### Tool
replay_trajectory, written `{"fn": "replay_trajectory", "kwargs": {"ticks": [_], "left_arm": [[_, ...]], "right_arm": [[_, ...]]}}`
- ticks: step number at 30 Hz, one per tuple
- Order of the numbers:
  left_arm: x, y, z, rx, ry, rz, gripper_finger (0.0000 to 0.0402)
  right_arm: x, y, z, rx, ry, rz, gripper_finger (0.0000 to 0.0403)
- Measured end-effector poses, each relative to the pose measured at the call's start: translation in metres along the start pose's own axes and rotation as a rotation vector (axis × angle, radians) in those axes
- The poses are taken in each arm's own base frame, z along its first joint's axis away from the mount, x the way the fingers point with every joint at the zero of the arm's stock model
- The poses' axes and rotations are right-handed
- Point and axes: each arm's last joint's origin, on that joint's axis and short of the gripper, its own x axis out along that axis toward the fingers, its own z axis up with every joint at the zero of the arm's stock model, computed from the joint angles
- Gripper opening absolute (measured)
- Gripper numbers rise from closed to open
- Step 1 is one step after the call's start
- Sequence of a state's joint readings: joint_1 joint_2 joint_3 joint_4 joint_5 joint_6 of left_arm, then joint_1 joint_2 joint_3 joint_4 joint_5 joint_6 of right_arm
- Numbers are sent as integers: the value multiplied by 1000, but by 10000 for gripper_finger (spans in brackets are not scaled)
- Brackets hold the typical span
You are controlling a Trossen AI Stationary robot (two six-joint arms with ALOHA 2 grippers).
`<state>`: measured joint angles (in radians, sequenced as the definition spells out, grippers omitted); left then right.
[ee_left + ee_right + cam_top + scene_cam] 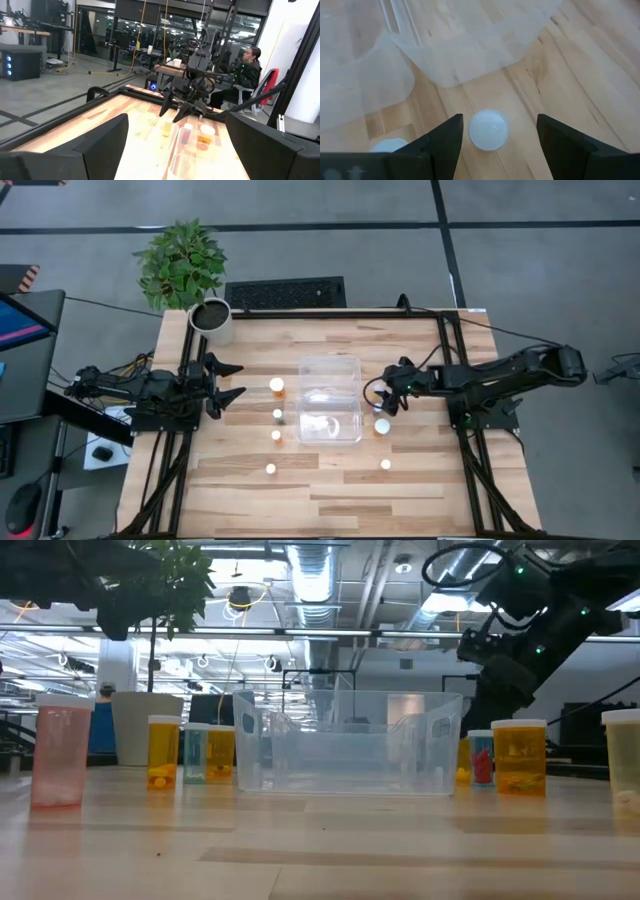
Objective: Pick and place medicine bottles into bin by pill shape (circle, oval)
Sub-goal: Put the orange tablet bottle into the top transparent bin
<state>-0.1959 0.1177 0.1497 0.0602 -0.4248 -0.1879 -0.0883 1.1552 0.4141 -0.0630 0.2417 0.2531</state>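
Observation:
The clear bin (330, 398) stands mid-table. Several small amber bottles with white caps stand upright on their bases on either side of it: some to its left (277, 385), others to its right (382, 425). My right gripper (384, 402) slants down just right of the bin, open. In the right wrist view its fingers stand on either side of one bottle's white cap (489, 129), above it and apart from it. A second cap (390, 145) shows beside it. My left gripper (241, 379) waits open at the table's left, pointing level.
A white pot (212, 320) with a green plant stands at the table's far left corner. A lone bottle (386, 465) and another (270, 468) stand nearer the front edge. A person (250, 70) sits beyond the table's right side.

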Motion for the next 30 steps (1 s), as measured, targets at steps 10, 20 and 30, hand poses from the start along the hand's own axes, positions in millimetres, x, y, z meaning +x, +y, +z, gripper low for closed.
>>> {"fn": "replay_trajectory", "kwargs": {"ticks": [10, 20, 30], "left_arm": [[0, 0, 0, 1, 2, 1, 330], [0, 0, 0, 1, 2, 1, 330], [0, 0, 0, 1, 1, 1, 330]], "right_arm": [[7, 2, -1, -16, 9, -2, 235], [7, -1, 1, -15, -7, -7, 148], [7, -1, 1, -15, -7, -7, 106]]}}
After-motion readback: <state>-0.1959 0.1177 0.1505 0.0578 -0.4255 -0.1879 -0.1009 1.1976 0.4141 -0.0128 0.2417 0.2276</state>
